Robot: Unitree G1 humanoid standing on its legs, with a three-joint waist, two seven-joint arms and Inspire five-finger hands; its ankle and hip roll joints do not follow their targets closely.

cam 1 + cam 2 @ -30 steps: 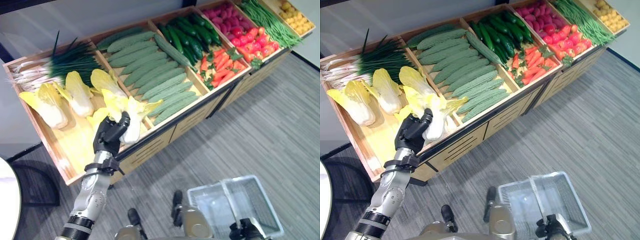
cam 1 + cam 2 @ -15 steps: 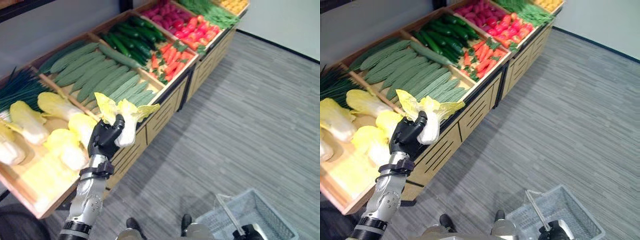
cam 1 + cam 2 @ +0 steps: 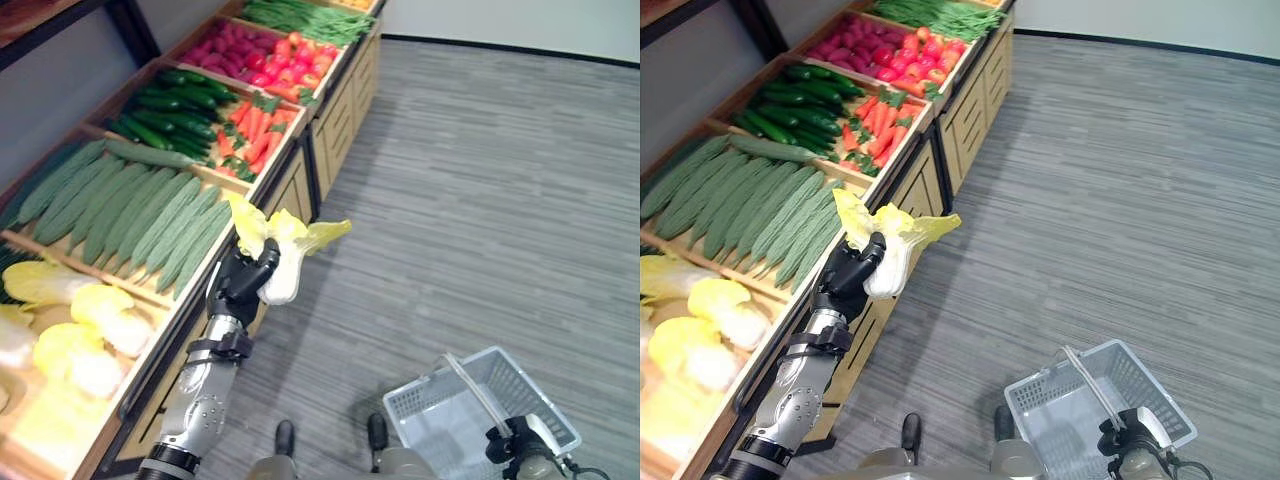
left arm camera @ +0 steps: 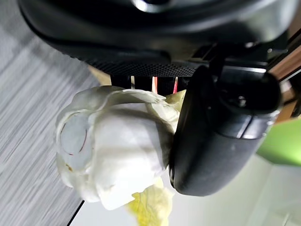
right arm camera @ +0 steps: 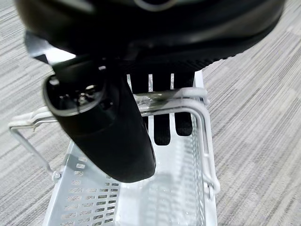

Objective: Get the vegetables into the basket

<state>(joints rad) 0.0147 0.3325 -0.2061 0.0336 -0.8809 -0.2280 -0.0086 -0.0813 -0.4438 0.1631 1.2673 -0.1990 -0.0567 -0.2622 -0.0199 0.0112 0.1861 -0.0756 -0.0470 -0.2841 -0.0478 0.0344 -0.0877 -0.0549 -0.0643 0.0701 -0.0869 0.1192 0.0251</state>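
A: Status?
B: Left robot hand [image 3: 240,285] clamped on cabbage [image 3: 283,250], lifted off produce stand [image 3: 262,172]. Right robot hand [image 5: 101,120] curled on basket [image 3: 478,418] handle; nothing in it yet. Drop pending.

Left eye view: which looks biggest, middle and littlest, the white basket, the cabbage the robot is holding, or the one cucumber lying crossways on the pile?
1. The white basket looks biggest, though the cabbage is nearer the camera.
2. The cabbage, held in the left hand, looks middle, and the crossways cucumber littlest; the cucumber also lies farther away.
The right hand holds the basket's handle.
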